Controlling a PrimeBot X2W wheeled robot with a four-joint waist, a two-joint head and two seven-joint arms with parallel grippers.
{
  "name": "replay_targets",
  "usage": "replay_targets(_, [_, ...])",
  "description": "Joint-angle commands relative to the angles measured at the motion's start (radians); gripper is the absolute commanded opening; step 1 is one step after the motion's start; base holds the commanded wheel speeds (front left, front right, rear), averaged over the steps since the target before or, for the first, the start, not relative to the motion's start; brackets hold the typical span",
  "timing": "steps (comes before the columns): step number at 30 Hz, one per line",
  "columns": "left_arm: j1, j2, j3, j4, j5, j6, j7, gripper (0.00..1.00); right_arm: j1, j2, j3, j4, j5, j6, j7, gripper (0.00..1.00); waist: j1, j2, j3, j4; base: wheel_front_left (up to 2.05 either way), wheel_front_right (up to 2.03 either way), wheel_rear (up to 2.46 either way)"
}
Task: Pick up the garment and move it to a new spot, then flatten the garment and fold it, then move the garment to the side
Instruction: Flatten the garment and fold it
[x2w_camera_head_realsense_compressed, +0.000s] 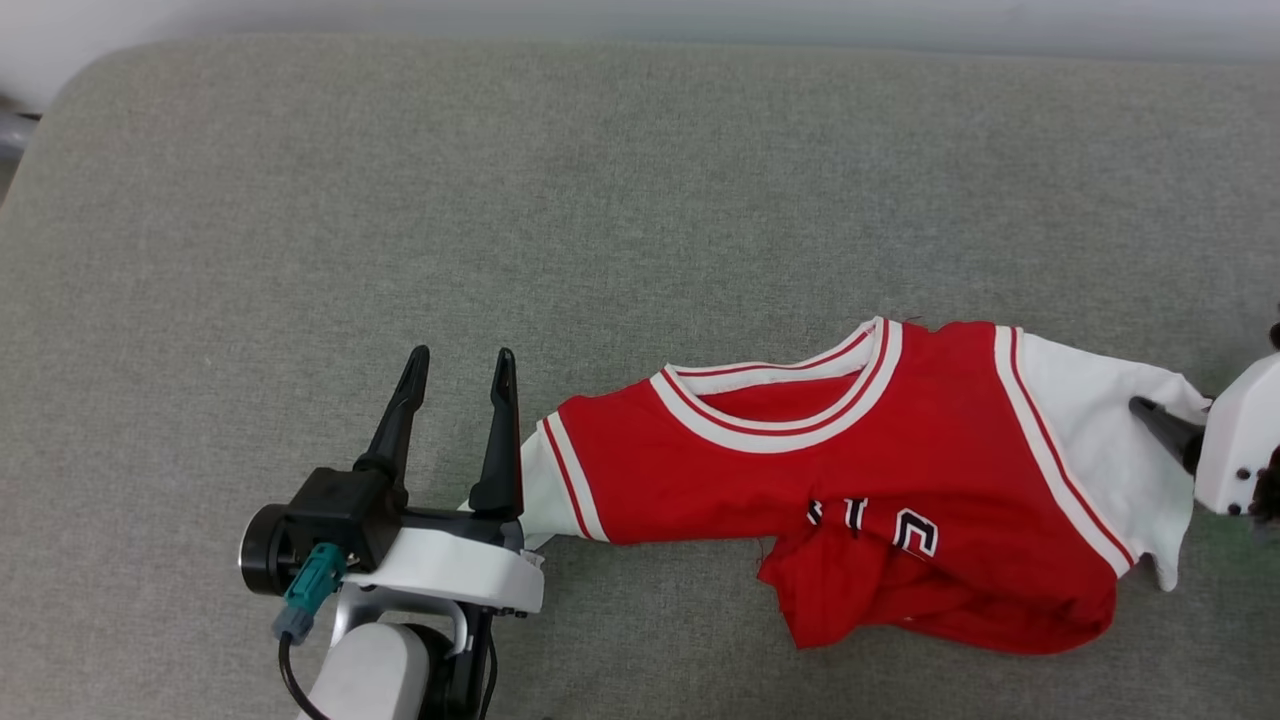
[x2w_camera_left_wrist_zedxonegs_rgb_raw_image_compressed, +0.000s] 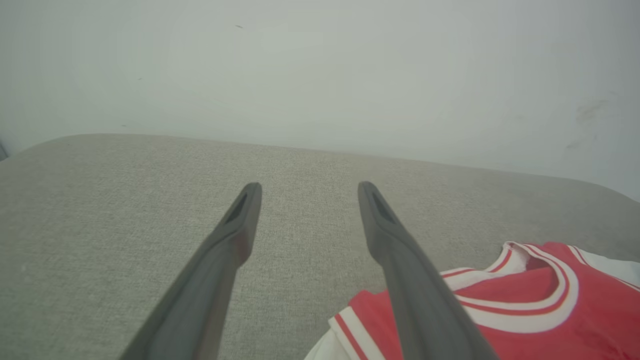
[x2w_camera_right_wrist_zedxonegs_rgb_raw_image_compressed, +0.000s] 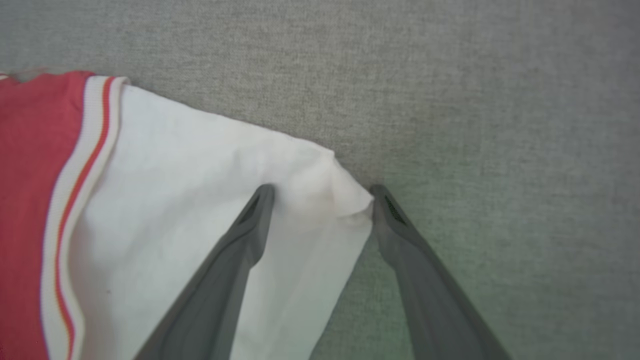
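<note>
As the garment (x2w_camera_head_realsense_compressed: 900, 470) lies on the near right of the grey padded surface (x2w_camera_head_realsense_compressed: 600, 200), its long axis runs sleeve to sleeve, collar pointing away. Left tool (x2w_camera_head_realsense_compressed: 460, 355) spread, empty, beside the left sleeve (x2w_camera_head_realsense_compressed: 540, 490). Right tool (x2w_camera_right_wrist_zedxonegs_rgb_raw_image_compressed: 322, 190) spread, straddling the right sleeve's (x2w_camera_right_wrist_zedxonegs_rgb_raw_image_compressed: 200, 165) edge.

left gripper (x2w_camera_left_wrist_zedxonegs_rgb_raw_image_compressed: 308, 186), jaws apart, over grey cushion (x2w_camera_left_wrist_zedxonegs_rgb_raw_image_compressed: 100, 210); red garment (x2w_camera_left_wrist_zedxonegs_rgb_raw_image_compressed: 550, 330) at lower right

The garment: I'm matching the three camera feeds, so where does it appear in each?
Head view: the garment lies lower right of centre.
Left wrist view: bottom right corner, beside the left gripper.
Right wrist view: left half, white sleeve between the right gripper's fingers.
Shared landmark: the grey cushion underneath.
</note>
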Motion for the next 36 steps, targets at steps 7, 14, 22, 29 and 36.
replay_targets(7, [-0.024, -0.031, 0.022, 0.028, -0.011, -0.028, -0.005, 1.00, 0.018, 0.027, 0.133, 0.127, 0.109, 0.001, 0.151, 1.00, -0.0002, 0.0000, 0.040, 0.017, 0.00, 0.00, 0.00])
replay_targets(14, [-0.017, -0.038, 0.042, 0.075, -0.027, -0.044, -0.005, 1.00, -0.027, -0.010, 0.160, 0.111, 0.145, 0.001, 0.096, 0.00, -0.0002, 0.0000, 0.009, -0.007, 0.00, 0.00, 0.00])
replay_targets(22, [-0.056, 0.060, 0.075, 0.100, -0.106, -0.110, 0.185, 1.00, -0.067, -0.040, 0.099, 0.068, 0.113, -0.001, -0.055, 0.00, -0.0002, 0.0000, -0.065, -0.047, 0.00, 0.00, 0.00])
replay_targets(29, [-0.089, 0.160, 0.077, 0.081, -0.221, -0.152, 0.555, 1.00, -0.023, -0.023, 0.045, 0.035, 0.079, -0.001, -0.086, 0.00, -0.0002, 0.0000, -0.107, -0.080, 0.00, 0.00, 0.00])
replay_targets(36, [-0.073, 0.230, 0.079, 0.073, -0.345, -0.131, 0.909, 1.00, 0.015, 0.012, 0.007, -0.017, 0.046, -0.001, -0.063, 0.00, -0.0002, 0.0000, -0.106, -0.129, 0.00, 0.00, 0.00])
